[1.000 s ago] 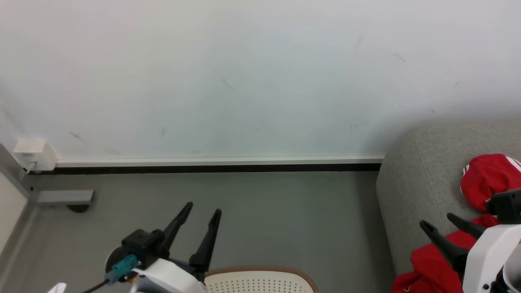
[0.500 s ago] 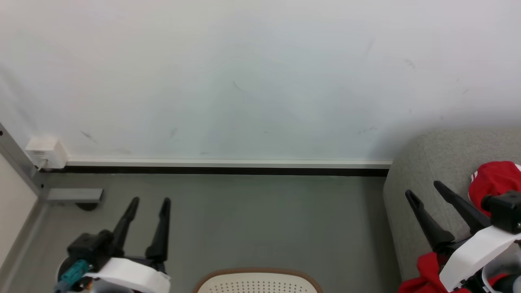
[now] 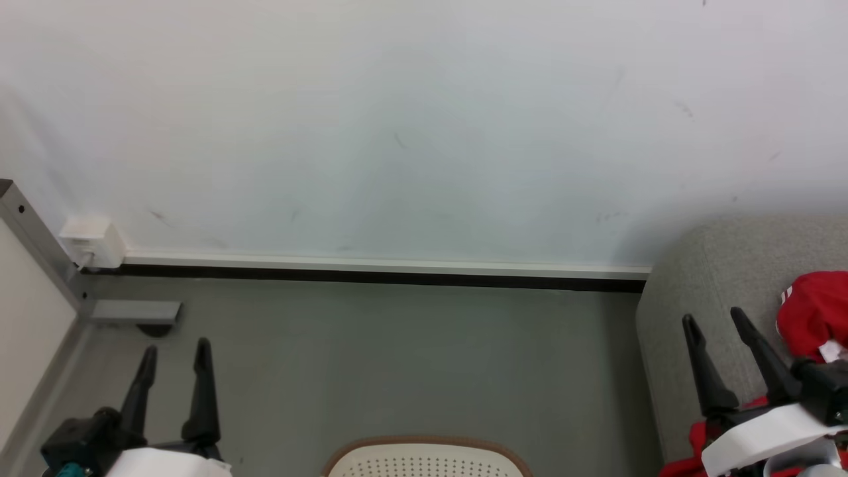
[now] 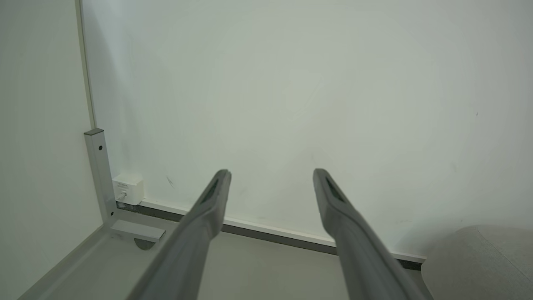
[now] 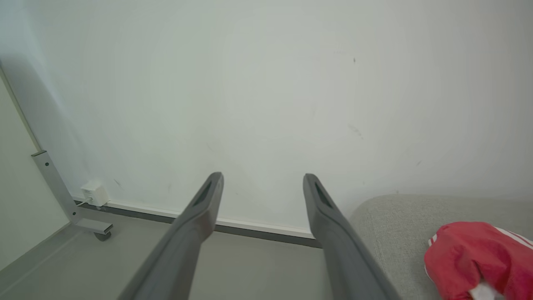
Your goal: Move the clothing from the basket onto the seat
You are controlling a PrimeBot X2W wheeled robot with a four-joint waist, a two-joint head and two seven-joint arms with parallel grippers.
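Observation:
Red clothing (image 3: 813, 313) with white trim lies on the grey seat (image 3: 702, 291) at the right; more red cloth (image 3: 695, 437) shows lower down beside my right arm. The right wrist view has the same red garment (image 5: 479, 260) on the seat (image 5: 399, 225). The cream basket (image 3: 424, 460) with its brown rim peeks in at the bottom middle; its inside is out of view. My right gripper (image 3: 714, 318) stands open over the seat's left edge, holding nothing. My left gripper (image 3: 173, 348) is open and empty above the floor at the lower left.
A white wall with a dark skirting strip (image 3: 371, 275) runs behind the grey floor (image 3: 397, 358). A grey metal frame foot (image 3: 136, 311) and a white wall plug (image 3: 93, 240) sit at the left.
My left gripper has swung left, away from the basket. My right gripper has turned upright off the lower red cloth. The camera has shifted slightly.

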